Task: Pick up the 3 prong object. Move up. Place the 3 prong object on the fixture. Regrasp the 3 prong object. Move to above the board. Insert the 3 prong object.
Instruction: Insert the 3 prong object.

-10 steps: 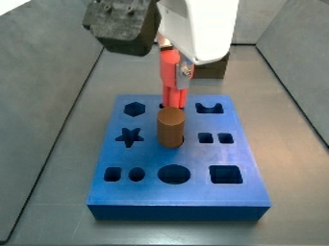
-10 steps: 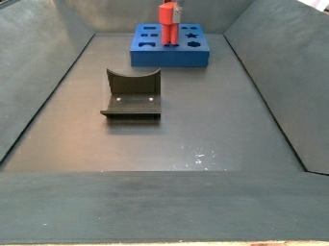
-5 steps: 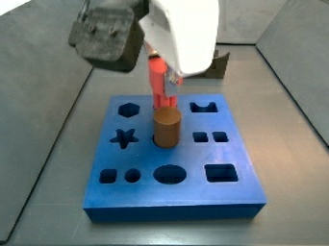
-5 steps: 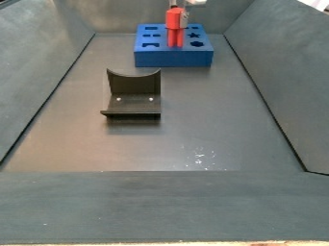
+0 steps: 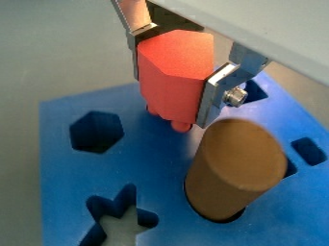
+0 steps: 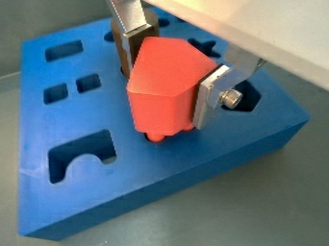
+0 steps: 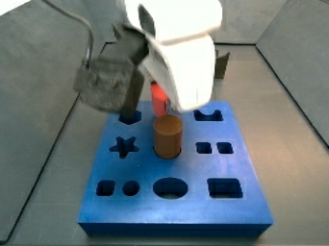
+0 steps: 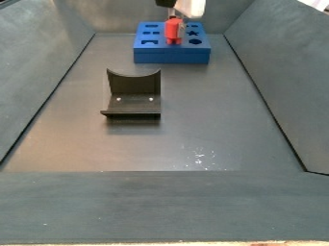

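My gripper (image 5: pixel 180 72) is shut on the 3 prong object (image 5: pixel 171 58), a red-orange block held between the silver fingers (image 5: pixel 221 85) with its stubby prongs pointing down. Its prongs are partway into the blue board's holes, right beside the brown cylinder (image 5: pixel 234 168) that stands upright in a board hole. Both also show in a wrist view: gripper (image 6: pixel 171 77), block (image 6: pixel 164 67), board (image 6: pixel 115 183). In a side view the block (image 7: pixel 158 99) is mostly hidden behind the arm, above the board (image 7: pixel 180 207). The fixture (image 8: pixel 131 94) stands apart on the floor, with the board (image 8: pixel 174 53) farther back.
The board has hexagon (image 5: pixel 94 132) and star (image 5: pixel 115 216) holes near the block, and several other cut-outs. Grey sloping walls (image 8: pixel 52 86) enclose the floor on both sides. The arm's white body (image 7: pixel 180 48) hides the board's far edge.
The gripper has come down with the 3 prong object, closer to the board beside the brown cylinder. The grip has not changed. The fixture has not moved.
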Available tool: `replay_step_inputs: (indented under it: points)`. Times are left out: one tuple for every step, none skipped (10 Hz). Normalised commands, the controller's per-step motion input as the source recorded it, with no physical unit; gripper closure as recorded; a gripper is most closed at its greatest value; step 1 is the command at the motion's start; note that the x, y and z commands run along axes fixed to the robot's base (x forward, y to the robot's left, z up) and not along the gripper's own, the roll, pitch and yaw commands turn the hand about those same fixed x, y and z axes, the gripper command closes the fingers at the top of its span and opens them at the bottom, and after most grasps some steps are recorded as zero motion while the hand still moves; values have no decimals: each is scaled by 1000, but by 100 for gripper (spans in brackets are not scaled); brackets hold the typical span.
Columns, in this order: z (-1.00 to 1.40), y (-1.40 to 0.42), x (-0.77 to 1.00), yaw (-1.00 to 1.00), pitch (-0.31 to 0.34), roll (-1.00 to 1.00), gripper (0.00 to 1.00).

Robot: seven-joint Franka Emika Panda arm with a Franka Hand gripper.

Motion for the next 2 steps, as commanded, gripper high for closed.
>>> replay_step_inputs:
  points:
    - [0, 0, 0, 0, 0, -9, 100]
    - [0, 0, 0, 0, 0, 0, 100]
